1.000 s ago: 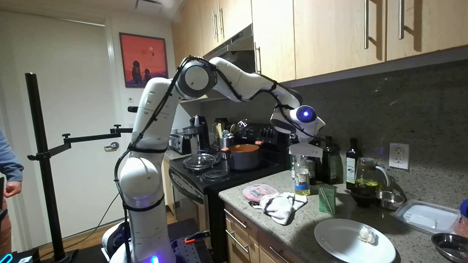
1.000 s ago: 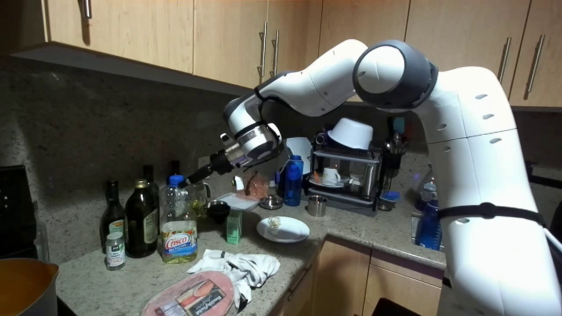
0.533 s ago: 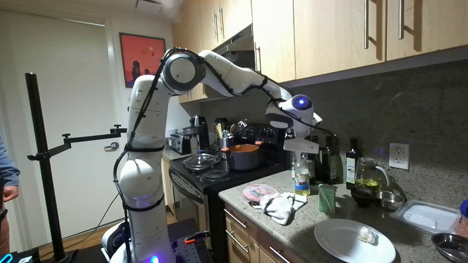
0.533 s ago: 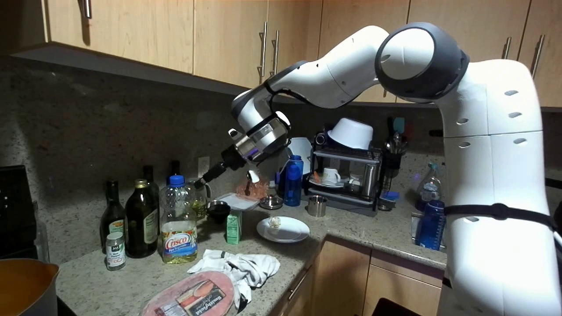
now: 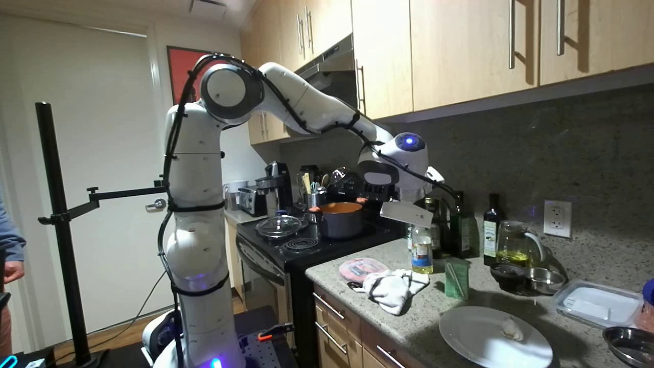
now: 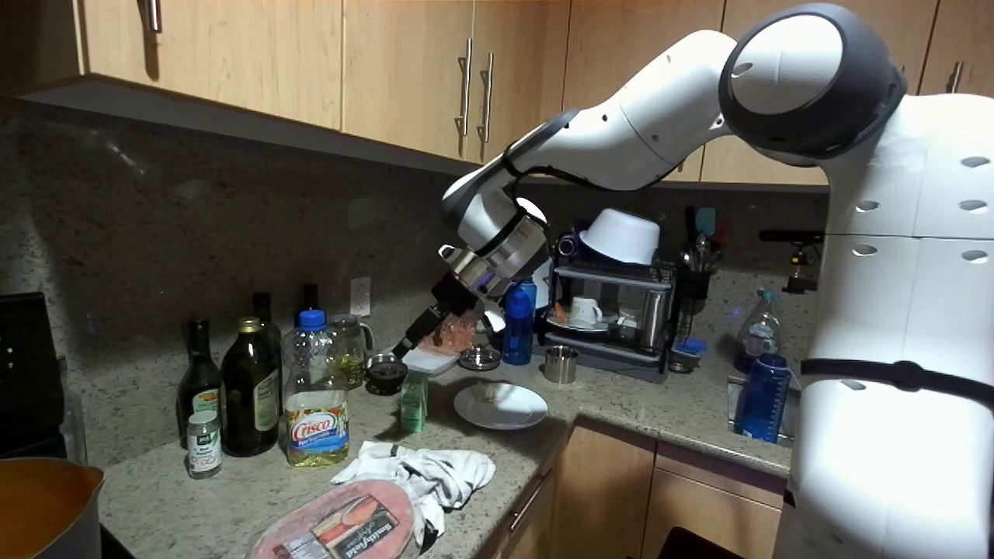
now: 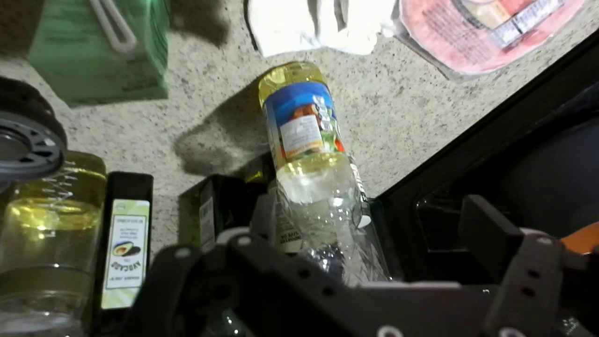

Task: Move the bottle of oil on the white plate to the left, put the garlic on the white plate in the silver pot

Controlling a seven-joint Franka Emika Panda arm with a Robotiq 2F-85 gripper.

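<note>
On the counter stands the bottle of oil [image 6: 317, 419], clear with yellow oil and a blue cap, upright and away from the white plate [image 6: 522, 411]. The garlic [image 5: 512, 329] lies on that plate. On the stove is the silver pot [image 5: 341, 225], greyish outside and orange inside. In an exterior view my gripper [image 6: 401, 351] hangs tilted down, right of the bottle's cap and apart from it. The wrist view shows the gripper [image 7: 379, 224] with its jaws wide apart and nothing held; the oil bottle [image 7: 304, 126] stands below and beyond.
Dark bottles [image 6: 252, 388] and a small jar [image 6: 204, 446] crowd the oil bottle. Nearby are a green box [image 6: 414, 404], a towel [image 6: 435, 473], packaged meat [image 6: 345, 524], a dark bowl [image 6: 386, 374] and a glass pitcher [image 5: 513, 245]. Cabinets hang above.
My gripper has drawn away from the bottle's blue cap, moving right in an exterior view, as the arm's elbow pulled back. The bottle, plate and garlic have stayed put.
</note>
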